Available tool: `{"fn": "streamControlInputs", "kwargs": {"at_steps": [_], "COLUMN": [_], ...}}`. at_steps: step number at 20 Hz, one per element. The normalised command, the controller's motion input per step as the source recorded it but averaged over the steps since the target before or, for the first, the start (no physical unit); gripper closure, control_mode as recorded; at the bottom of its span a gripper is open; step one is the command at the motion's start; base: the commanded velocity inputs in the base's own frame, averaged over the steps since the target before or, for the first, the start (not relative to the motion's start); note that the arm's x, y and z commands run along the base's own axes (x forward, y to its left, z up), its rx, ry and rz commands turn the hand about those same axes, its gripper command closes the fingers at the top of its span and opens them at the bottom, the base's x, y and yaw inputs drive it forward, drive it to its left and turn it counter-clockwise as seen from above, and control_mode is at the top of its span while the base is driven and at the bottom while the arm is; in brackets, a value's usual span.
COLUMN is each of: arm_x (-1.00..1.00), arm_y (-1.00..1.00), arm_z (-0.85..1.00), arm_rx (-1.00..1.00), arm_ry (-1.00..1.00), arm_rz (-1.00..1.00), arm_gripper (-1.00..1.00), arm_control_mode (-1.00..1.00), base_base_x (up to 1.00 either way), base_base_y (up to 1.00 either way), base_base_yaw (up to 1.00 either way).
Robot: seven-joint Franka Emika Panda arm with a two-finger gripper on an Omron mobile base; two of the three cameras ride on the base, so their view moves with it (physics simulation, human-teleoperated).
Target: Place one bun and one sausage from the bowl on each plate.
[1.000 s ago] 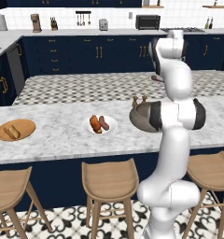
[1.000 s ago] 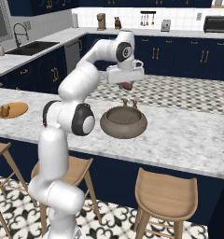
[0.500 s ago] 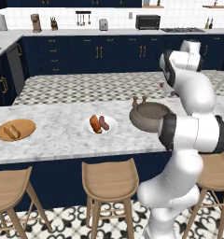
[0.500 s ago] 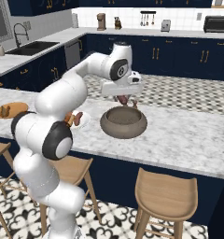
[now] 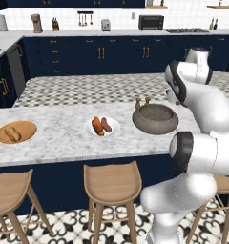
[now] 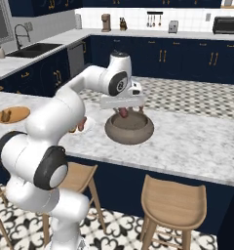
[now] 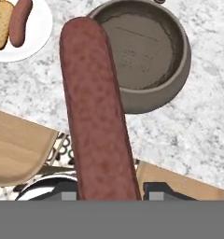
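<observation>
Gripper above the grey bowl on the marble counter, jaws closed on a long red-brown sausage, with bun and sausage on the white plate and a bun on the wooden plate.

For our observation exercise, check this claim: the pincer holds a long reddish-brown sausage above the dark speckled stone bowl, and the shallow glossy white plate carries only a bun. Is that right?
Not quite. The shallow glossy white plate carries both a bun and a sausage, as the left base view shows. The rest stands: the pincer holds the long reddish-brown sausage above the dark speckled stone bowl.
</observation>
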Motion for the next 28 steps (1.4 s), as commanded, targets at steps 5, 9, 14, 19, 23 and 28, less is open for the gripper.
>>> {"fn": "streamControlInputs", "kwargs": {"at_steps": [5, 9, 14, 19, 23, 28], "arm_x": [0.00, 0.00, 0.00, 0.00, 0.00, 0.33], "arm_y": [0.00, 0.00, 0.00, 0.00, 0.00, 0.00], "arm_z": [0.00, 0.00, 0.00, 0.00, 0.00, 0.00], "arm_rx": [0.00, 0.00, 0.00, 0.00, 0.00, 0.00], "arm_ry": [0.00, 0.00, 0.00, 0.00, 0.00, 0.09], "arm_rz": [0.00, 0.00, 0.00, 0.00, 0.00, 0.00], "arm_gripper": [1.00, 1.00, 1.00, 1.00, 1.00, 1.00], "arm_control_mode": [1.00, 1.00, 1.00, 1.00, 1.00, -1.00], "base_base_x": [-0.87, -0.21, 0.14, 0.23, 0.84, 0.52], "base_base_y": [0.72, 1.00, 1.00, 0.94, 0.36, 0.02], "base_base_yaw": [0.00, -0.04, -0.05, -0.06, -0.06, 0.00]}}
